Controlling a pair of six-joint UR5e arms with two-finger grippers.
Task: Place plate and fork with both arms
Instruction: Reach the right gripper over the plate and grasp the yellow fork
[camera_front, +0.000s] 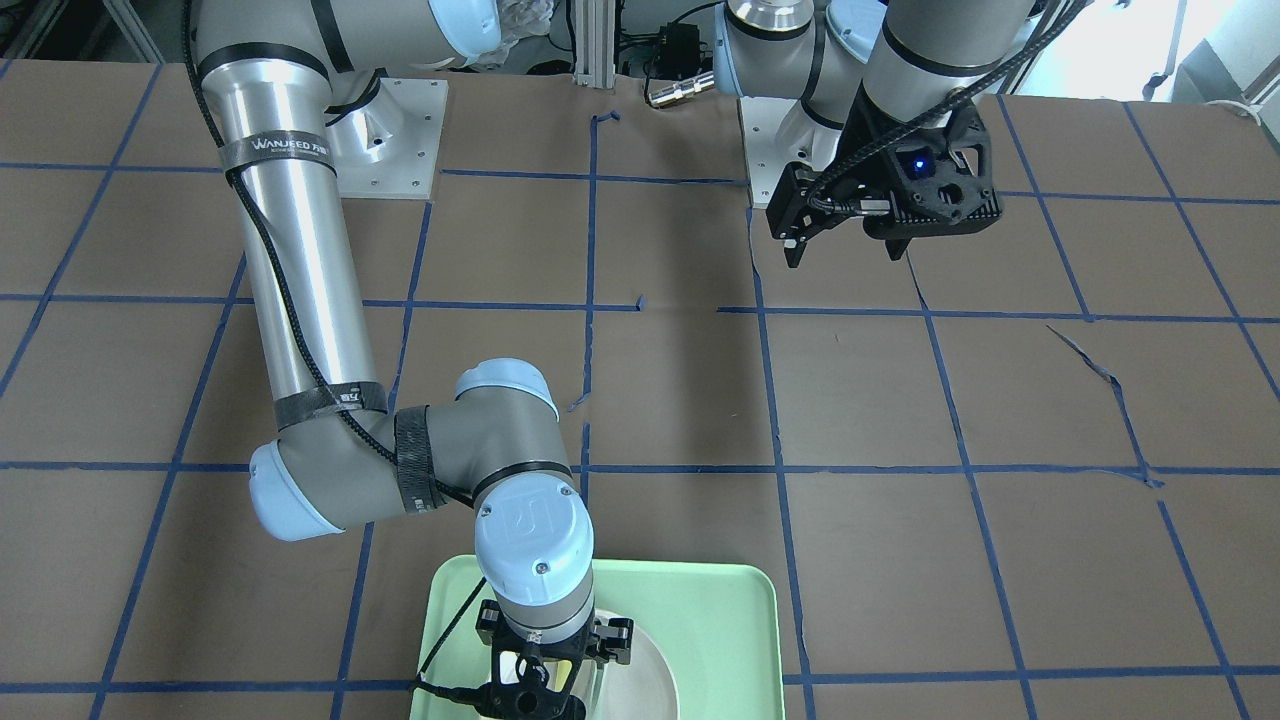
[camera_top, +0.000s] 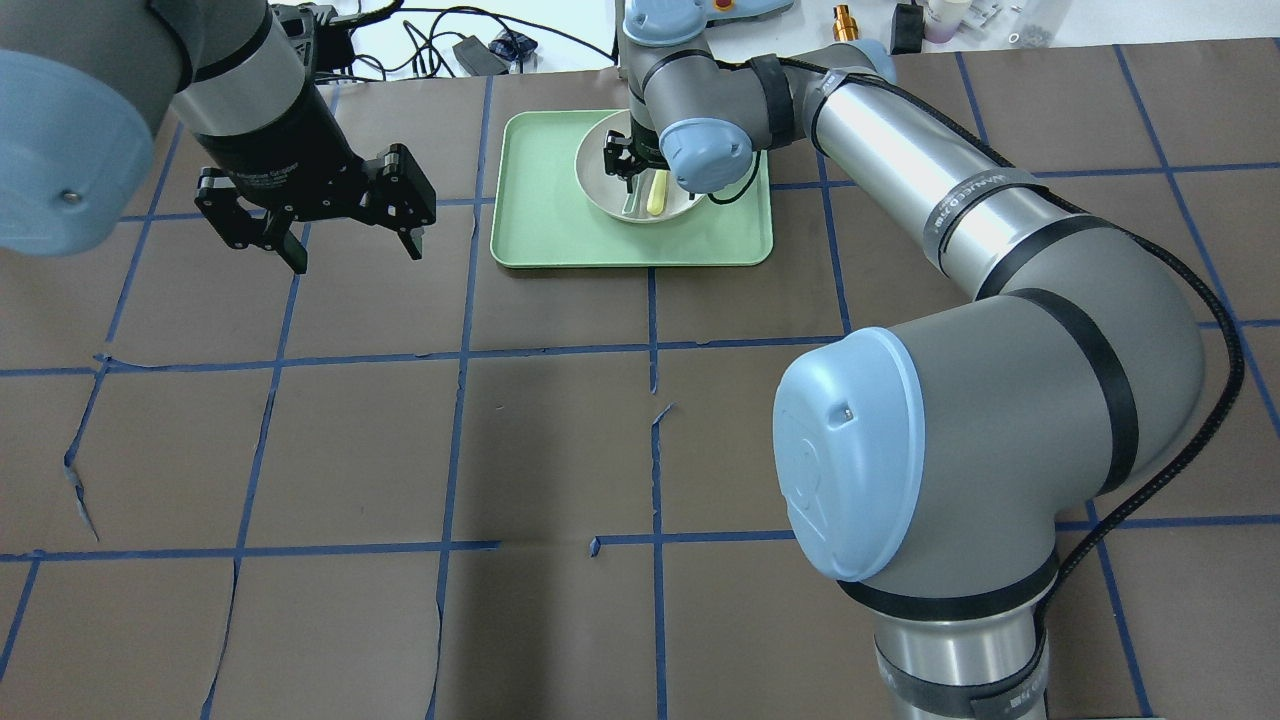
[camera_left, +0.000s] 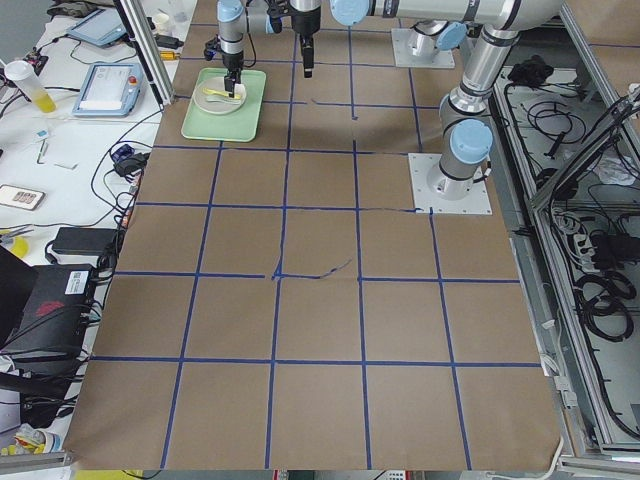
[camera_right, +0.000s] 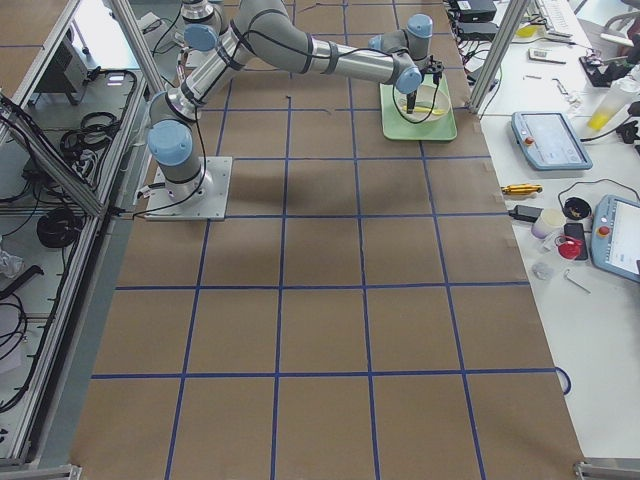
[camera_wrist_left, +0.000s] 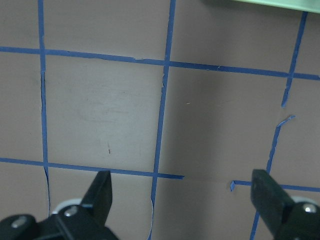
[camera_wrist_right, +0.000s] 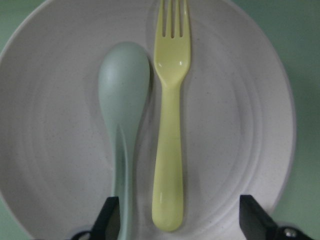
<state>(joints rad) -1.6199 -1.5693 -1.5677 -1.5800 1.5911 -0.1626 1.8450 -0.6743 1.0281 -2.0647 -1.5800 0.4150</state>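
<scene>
The white plate (camera_top: 597, 178) sits in the mint-green tray (camera_top: 540, 235) at the table's far middle. The yellow fork (camera_wrist_right: 170, 125) lies in the plate (camera_wrist_right: 235, 125) beside a grey-green spoon (camera_wrist_right: 122, 100). The fork also shows in the overhead view (camera_top: 655, 192). My right gripper (camera_wrist_right: 181, 221) is open and hovers just above the plate, its fingers either side of the two handles, holding nothing. My left gripper (camera_top: 357, 256) is open and empty above the bare table, left of the tray. It also shows in the left wrist view (camera_wrist_left: 183, 192).
The table is brown paper with a blue tape grid. My right arm's big elbow (camera_top: 930, 450) stretches over the table's right half. Cables and small items (camera_top: 470, 45) lie beyond the far edge. The tray's edge (camera_wrist_left: 260, 2) shows at the top of the left wrist view.
</scene>
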